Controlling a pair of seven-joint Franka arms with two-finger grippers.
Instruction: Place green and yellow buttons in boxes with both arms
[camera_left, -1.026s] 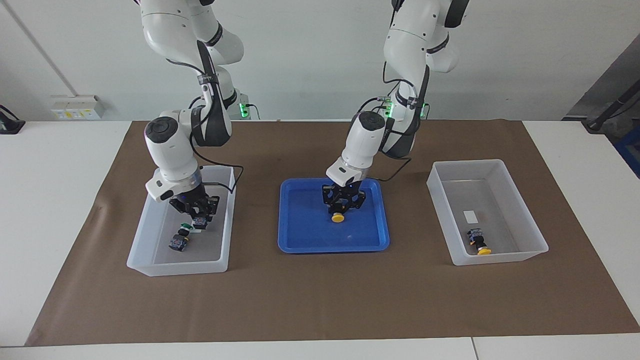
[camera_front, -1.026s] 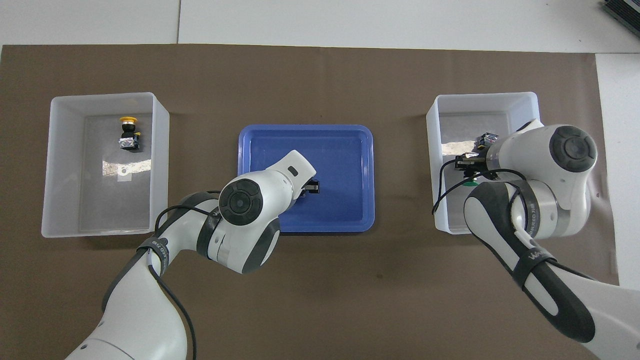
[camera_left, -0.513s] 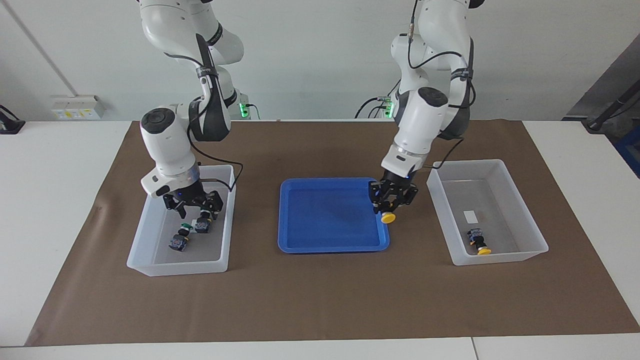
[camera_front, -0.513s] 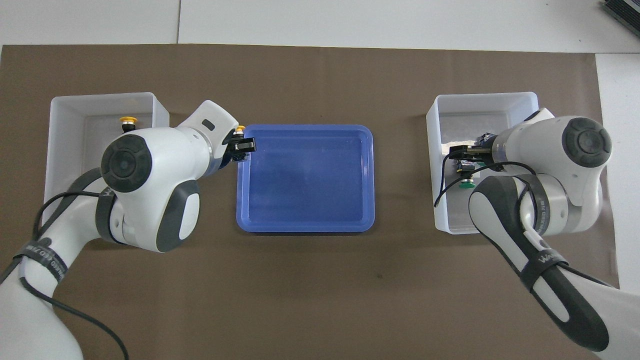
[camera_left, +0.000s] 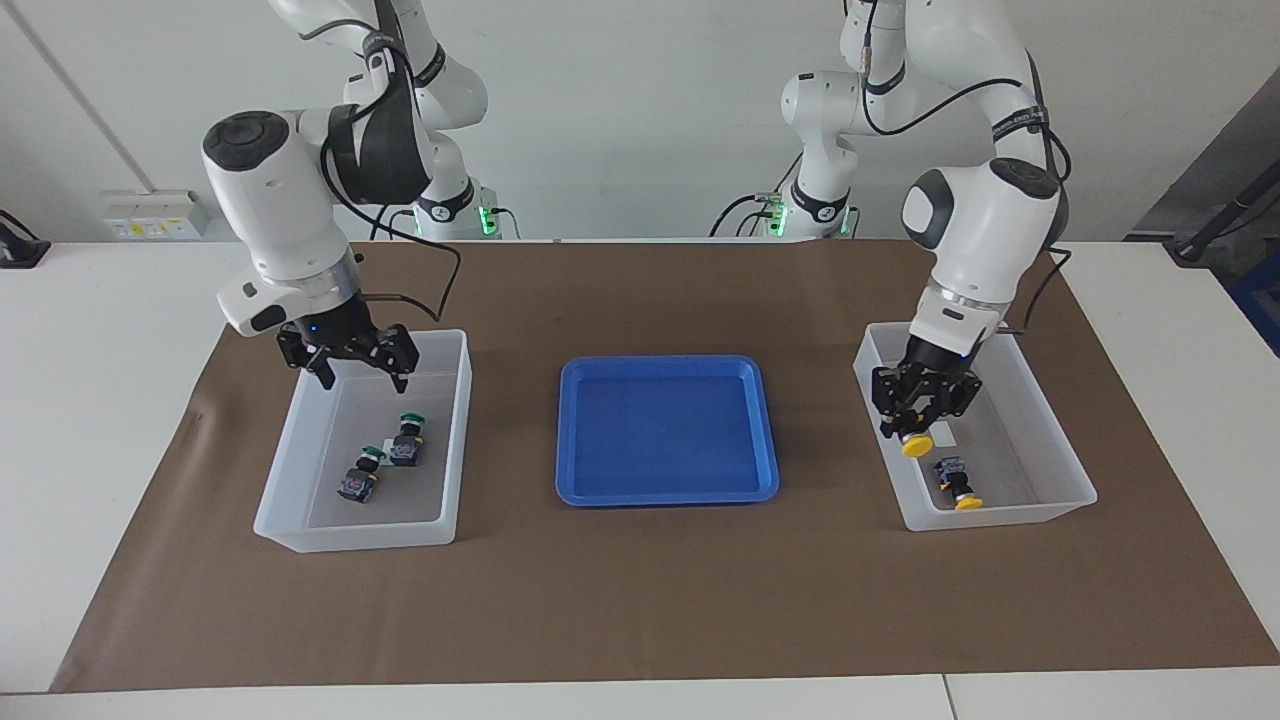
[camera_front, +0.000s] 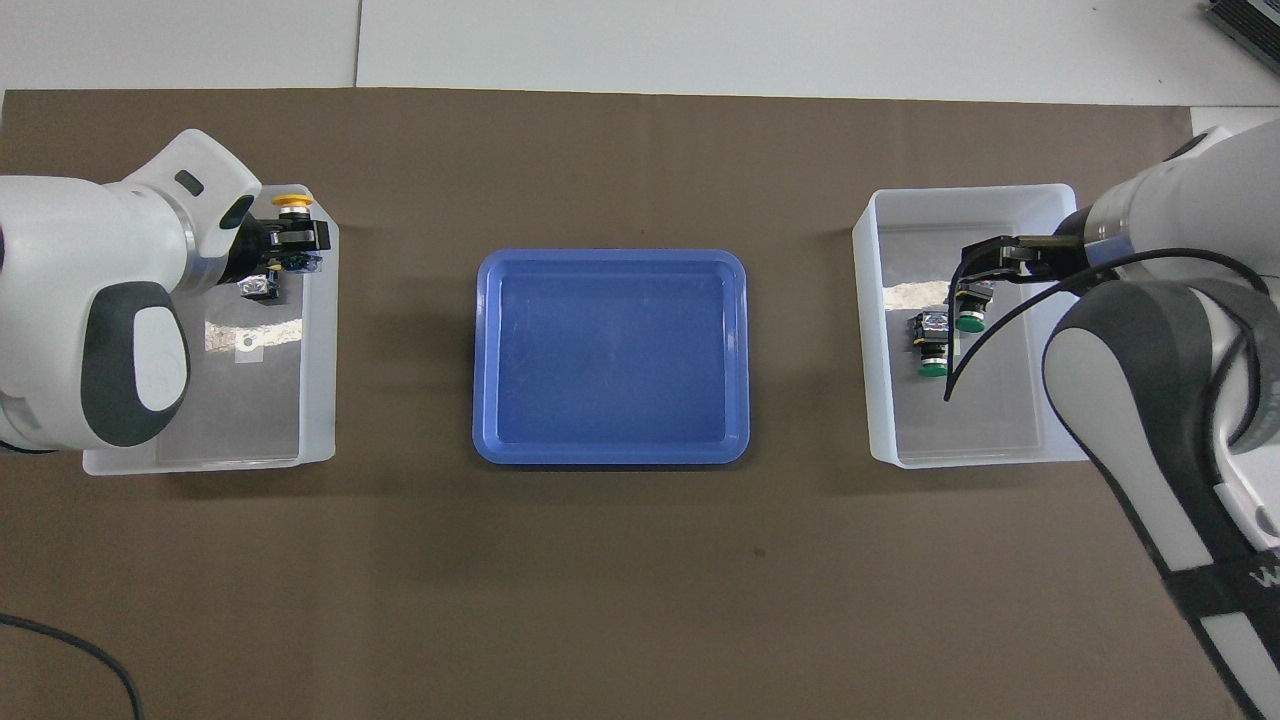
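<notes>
Carried off the blue tray (camera_left: 668, 478), a yellow button (camera_left: 912, 446), clamped in the left gripper (camera_left: 922, 412), hangs over one box (camera_left: 1060, 497); right gripper (camera_left: 347, 352) gapes empty above the other box (camera_left: 290, 535).

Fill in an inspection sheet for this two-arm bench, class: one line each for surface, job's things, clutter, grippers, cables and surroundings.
Surface: brown mat over a white table.
Job's things: two green buttons lie in the box at the right arm's end; one yellow button lies in the other box; blue tray holds nothing.
Clutter: nothing seen.
Grippers: right gripper open over its box; left gripper shut on a second yellow button over its box.
Cables: black cables run along both arms.
Surroundings: wall socket plate.
</notes>
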